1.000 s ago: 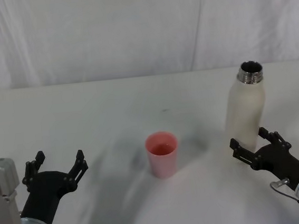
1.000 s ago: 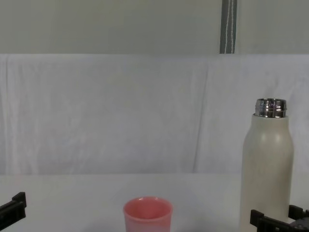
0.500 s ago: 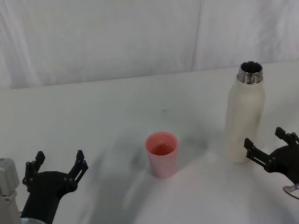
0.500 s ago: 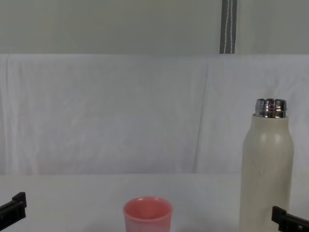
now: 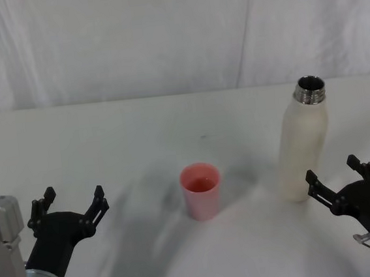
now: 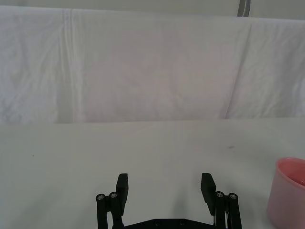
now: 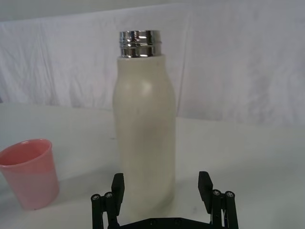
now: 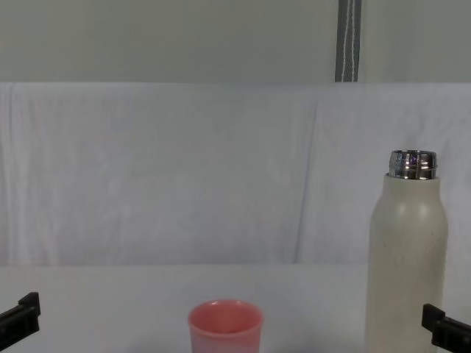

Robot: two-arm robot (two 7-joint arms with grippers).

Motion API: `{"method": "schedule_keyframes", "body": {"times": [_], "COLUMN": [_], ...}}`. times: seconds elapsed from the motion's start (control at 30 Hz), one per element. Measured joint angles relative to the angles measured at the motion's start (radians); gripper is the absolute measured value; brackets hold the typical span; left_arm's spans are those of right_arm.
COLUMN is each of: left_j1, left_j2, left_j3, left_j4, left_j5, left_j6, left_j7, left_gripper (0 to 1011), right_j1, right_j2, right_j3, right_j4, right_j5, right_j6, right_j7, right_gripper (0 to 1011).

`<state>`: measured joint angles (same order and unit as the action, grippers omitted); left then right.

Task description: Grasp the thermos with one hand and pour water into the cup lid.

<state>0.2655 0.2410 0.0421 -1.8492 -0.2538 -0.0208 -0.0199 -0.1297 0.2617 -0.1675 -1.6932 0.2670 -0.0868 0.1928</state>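
A tall cream-white matte thermos with an open steel neck stands upright, right of a small pink plastic cup lid whose contents cannot be told. The right gripper is held spread and empty just near of the thermos, and the left gripper is likewise spread at near left. The thermos base is shown on the white table in the right wrist view.

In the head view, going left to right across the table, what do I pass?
left gripper → cup lid → thermos → right gripper

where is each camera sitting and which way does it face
Head: high, looking down at thermos, cup lid, left end effector and right end effector, both open.
Chest: low, looking across the table; end effector tips at the bottom corners.
Left wrist: faces the backdrop past its open fingers.
Right wrist: faces the thermos.
Head and right wrist views share thermos and cup lid.
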Motion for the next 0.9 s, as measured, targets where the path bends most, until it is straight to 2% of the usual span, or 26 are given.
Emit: {"method": "schedule_keyframes", "body": {"times": [0.37, 0.9], "left_j1": [0.000, 0.000], "left_j2": [0.000, 0.000], "left_j3": [0.000, 0.000], "left_j4": [0.000, 0.000], "left_j5": [0.000, 0.000], "left_j6": [0.000, 0.000], "left_j7": [0.000, 0.000], "left_gripper": [1001, 1001], "right_j1": [-0.014, -0.022], "right_j2": [-0.020, -0.039], "right_j3": [-0.009, -0.008], "right_j4": [-0.017, -0.041], "right_j5": [-0.054, -0.077], "right_j6": [-0.011, 0.001], "right_j7": [0.000, 0.007], "right_gripper": [1000, 1000]}}
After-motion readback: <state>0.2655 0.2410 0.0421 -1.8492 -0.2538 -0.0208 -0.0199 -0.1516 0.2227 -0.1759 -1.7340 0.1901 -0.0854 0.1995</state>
